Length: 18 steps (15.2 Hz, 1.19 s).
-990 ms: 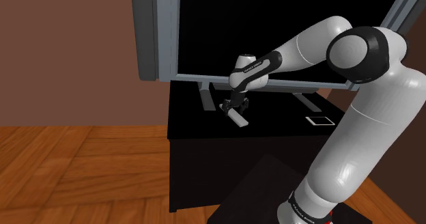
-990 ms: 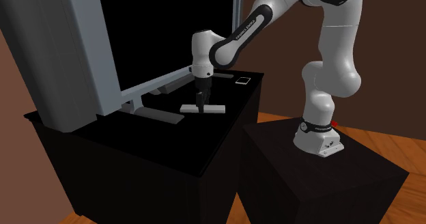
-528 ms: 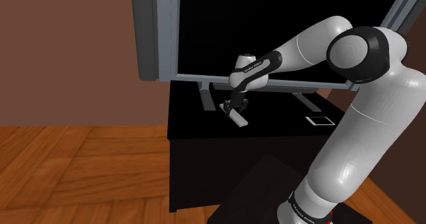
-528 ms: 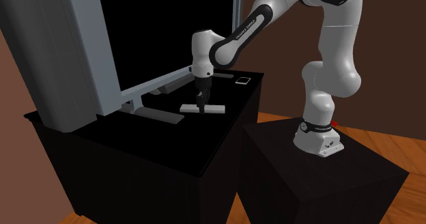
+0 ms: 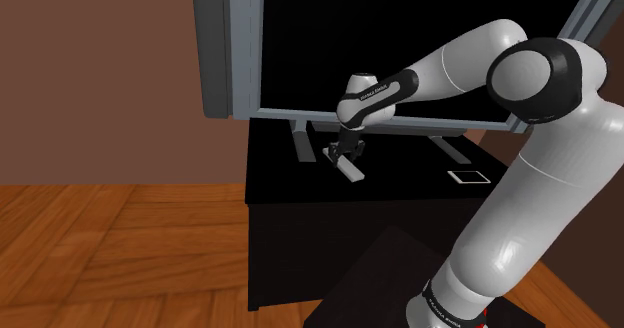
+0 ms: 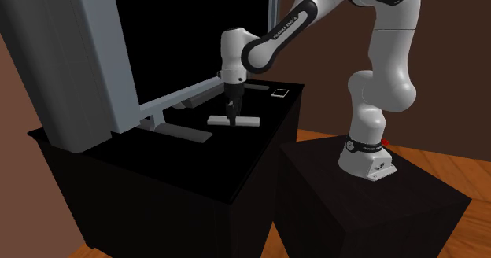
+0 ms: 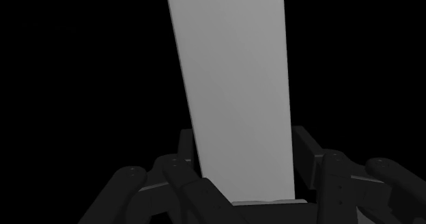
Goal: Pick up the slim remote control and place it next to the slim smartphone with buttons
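Grey remote clamped in black claw, its middle hidden by the claw, smartphone well apart

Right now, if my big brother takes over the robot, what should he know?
Gripper: shut on the grey remote, clasping it near its middle.
Remote: low over the black cabinet top, in front of the TV. I cannot tell whether it is off the surface.
Smartphone: lying flat near a corner of the same top, apart from the remote.
Done: the grasp.
Left: carry the remote over, set it down beside the smartphone, let go.
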Available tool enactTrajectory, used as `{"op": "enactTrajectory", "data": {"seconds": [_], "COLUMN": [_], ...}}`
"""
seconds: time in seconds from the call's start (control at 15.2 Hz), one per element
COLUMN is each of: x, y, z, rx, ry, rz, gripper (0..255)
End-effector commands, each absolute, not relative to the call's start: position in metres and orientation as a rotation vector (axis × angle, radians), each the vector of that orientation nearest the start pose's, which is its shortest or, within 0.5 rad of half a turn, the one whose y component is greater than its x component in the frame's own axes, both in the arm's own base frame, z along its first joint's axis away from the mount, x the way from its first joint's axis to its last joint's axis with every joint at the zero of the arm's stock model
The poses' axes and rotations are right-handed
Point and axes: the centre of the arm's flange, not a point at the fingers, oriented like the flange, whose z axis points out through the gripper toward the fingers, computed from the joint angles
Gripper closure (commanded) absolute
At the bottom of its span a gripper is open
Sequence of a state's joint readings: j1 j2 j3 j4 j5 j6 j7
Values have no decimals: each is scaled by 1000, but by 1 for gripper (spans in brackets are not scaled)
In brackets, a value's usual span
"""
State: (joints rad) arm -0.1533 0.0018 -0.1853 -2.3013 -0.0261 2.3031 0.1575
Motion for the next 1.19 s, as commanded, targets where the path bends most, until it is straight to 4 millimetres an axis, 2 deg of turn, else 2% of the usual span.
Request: {"op": "enactTrajectory", "data": {"seconds": [0.0, 0.73, 1.12], "x": [483, 483, 447], "y": [-171, -171, -242], "z": [357, 415, 415], "rx": [-3071, -3071, -3071], "ry": [750, 750, 750], "rz": [3, 3, 3], "gripper": [255, 255, 255]}}
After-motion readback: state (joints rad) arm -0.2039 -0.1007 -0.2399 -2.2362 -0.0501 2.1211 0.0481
